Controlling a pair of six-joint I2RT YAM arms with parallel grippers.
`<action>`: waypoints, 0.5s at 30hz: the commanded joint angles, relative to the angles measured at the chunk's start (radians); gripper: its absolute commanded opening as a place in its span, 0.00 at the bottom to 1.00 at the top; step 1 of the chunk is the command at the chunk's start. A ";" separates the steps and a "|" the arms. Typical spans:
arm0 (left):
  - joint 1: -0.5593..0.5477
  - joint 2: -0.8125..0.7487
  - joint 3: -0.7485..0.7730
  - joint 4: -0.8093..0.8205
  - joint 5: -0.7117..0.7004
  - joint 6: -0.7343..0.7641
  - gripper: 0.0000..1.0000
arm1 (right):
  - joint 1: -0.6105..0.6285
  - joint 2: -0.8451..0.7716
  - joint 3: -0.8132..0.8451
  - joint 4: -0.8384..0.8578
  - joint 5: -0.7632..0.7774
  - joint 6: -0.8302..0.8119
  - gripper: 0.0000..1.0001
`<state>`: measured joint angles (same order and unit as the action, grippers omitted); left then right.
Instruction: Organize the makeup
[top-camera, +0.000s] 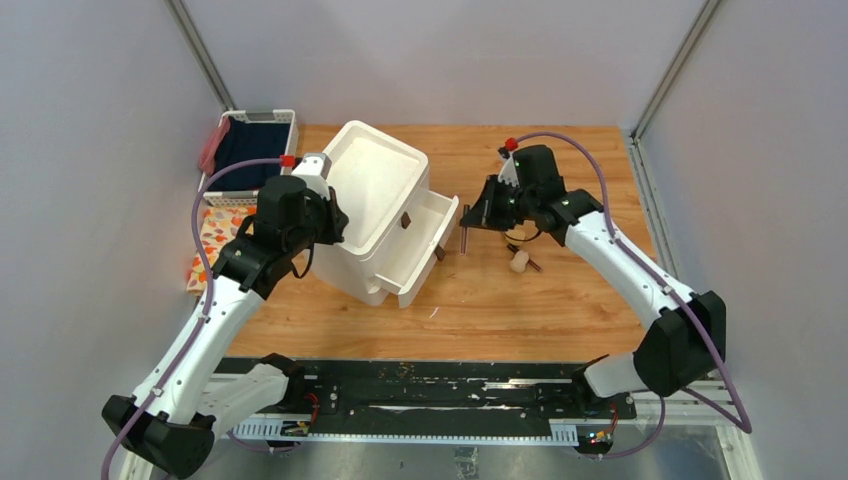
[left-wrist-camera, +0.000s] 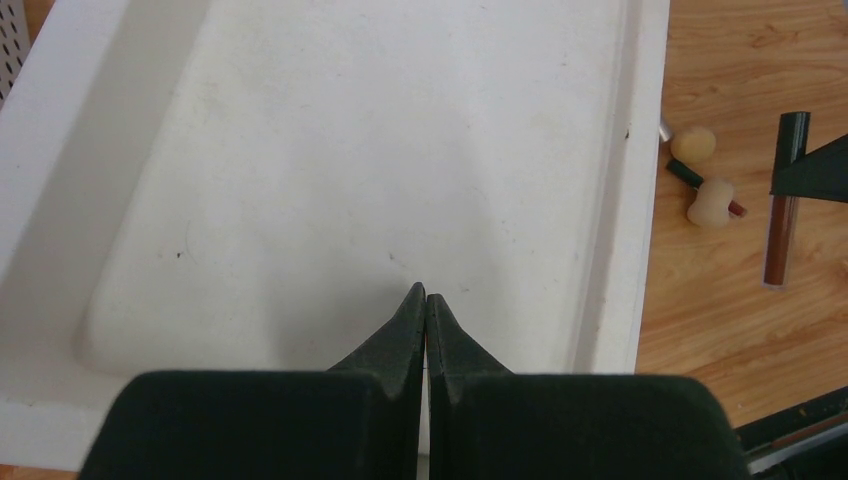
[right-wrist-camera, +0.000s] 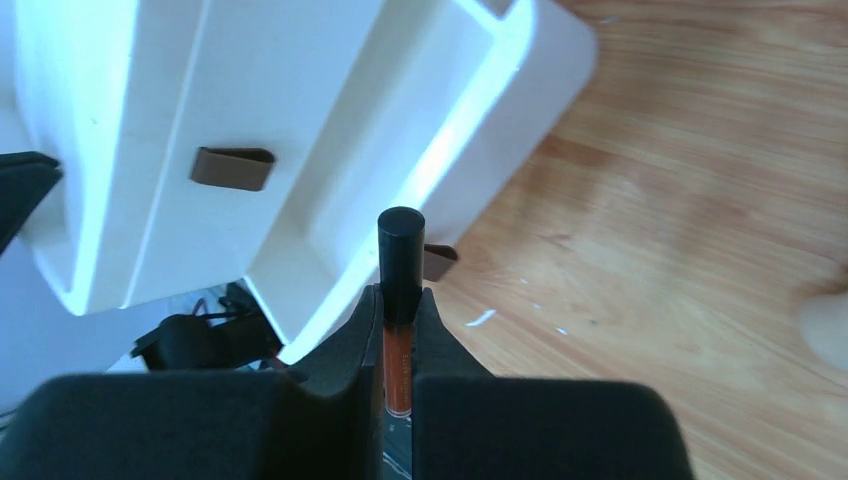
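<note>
Scene: wooden surface (top-camera: 560, 300) with a white drawer box (top-camera: 380, 185) lying tipped toward the arms, its recessed side up.
Open drawer: one drawer (top-camera: 432, 222) is pulled out toward the right arm; nothing shows inside it.
Knobs: brown knob (right-wrist-camera: 232, 167) on a closed drawer front; a second brown knob (right-wrist-camera: 438, 262) is partly hidden behind the tube cap.
Right tool: right tool (right-wrist-camera: 400, 300) clenched on a lip-gloss tube (right-wrist-camera: 400, 235), with a black cap sticking out past the fingertips and a reddish-brown body between the fingers.
Tube location: in the overhead view the tube hangs from the right tool just beside the open drawer's front, outside the drawer. Cannot tell whether its lower end touches the surface.
Left tool: left tool (left-wrist-camera: 426, 298) has its fingertips pressed together and holds nothing. It is over the box's recessed white panel; contact with the panel cannot be told.
Loose makeup: beige gourd-shaped sponge (top-camera: 519, 261) on the surface right of the drawer, near the right tool.
Sticks: dark slim stick (left-wrist-camera: 685, 173) lies touching the sponge; a yellower rounded piece (left-wrist-camera: 693, 143) is just beside it. What that piece is stays unclear.
Background: white basket (top-camera: 255, 118) with dark blue cloth (top-camera: 250, 142) at the far left corner, well apart from the makeup.
Other: orange patterned sheet (top-camera: 215, 235) lies under the left arm.
</note>
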<state>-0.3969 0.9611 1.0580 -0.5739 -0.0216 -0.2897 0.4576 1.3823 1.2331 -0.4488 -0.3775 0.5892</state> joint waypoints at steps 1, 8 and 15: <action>-0.008 -0.006 -0.010 0.007 0.012 -0.006 0.00 | 0.067 0.070 0.034 0.144 -0.135 0.115 0.00; -0.007 -0.027 -0.012 -0.001 -0.003 0.008 0.00 | 0.149 0.223 0.142 0.235 -0.169 0.188 0.00; -0.007 -0.039 -0.011 -0.011 -0.018 0.020 0.00 | 0.174 0.300 0.197 0.231 -0.163 0.212 0.00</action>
<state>-0.3969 0.9390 1.0580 -0.5777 -0.0296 -0.2848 0.6147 1.6661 1.3933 -0.2302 -0.5190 0.7712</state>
